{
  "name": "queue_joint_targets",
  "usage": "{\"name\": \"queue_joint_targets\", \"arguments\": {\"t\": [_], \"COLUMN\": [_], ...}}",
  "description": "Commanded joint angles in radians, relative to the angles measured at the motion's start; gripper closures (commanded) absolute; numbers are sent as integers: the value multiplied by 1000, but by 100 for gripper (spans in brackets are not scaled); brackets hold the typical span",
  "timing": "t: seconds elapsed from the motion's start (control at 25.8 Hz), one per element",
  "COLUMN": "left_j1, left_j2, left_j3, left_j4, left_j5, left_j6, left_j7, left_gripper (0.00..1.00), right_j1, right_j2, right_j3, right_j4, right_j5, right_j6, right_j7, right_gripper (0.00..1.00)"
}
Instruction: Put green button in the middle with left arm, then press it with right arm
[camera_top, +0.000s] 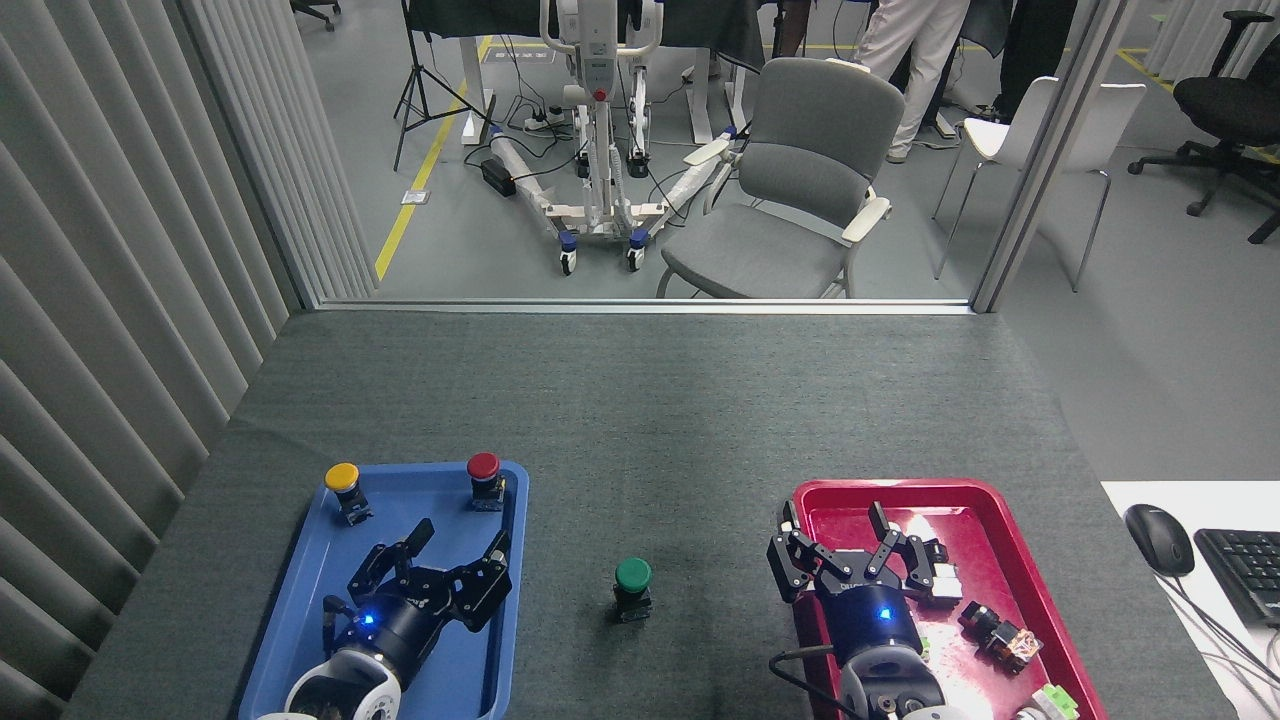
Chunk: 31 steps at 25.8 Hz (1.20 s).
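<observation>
Three buttons: green (633, 576), yellow (342, 477), red (483, 466); two trays: blue (300, 590), red (1040, 610).

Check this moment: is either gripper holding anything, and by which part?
Nothing is held. The left gripper and the right gripper are both open and empty; the green button stands alone between them.

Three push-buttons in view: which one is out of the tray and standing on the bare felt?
The green button, standing upright on the grey tabletop between the two trays. The yellow button and the red button both stand at the far end of the blue tray.
</observation>
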<state>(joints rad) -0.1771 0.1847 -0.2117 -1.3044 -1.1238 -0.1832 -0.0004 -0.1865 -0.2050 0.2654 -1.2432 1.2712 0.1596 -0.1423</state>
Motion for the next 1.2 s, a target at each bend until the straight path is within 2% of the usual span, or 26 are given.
{"name": "queue_joint_targets", "arguments": {"t": [0.0,0.85,0.97,1.16], "left_j1": [2,19,19,21], "left_j2": [-2,2,25,21], "left_j3": [2,3,3,5], "left_j4": [-9,-9,-9,-21], "left_j5": [4,4,4,7], "left_j6": [-1,-5,-41,-87], "left_j7": [-4,5,3,5], "left_gripper": [0,0,0,0], "right_j1": [6,4,7,6], "right_j2": [1,6,4,4], "right_j3": [-2,-3,-3,-8], "right_j4": [-4,-5,-21,-21], "right_j5": [3,3,3,0], "right_j6": [3,18,21,21], "right_j7": [-2,-16,-16,-14], "right_gripper": [2,4,4,4]}}
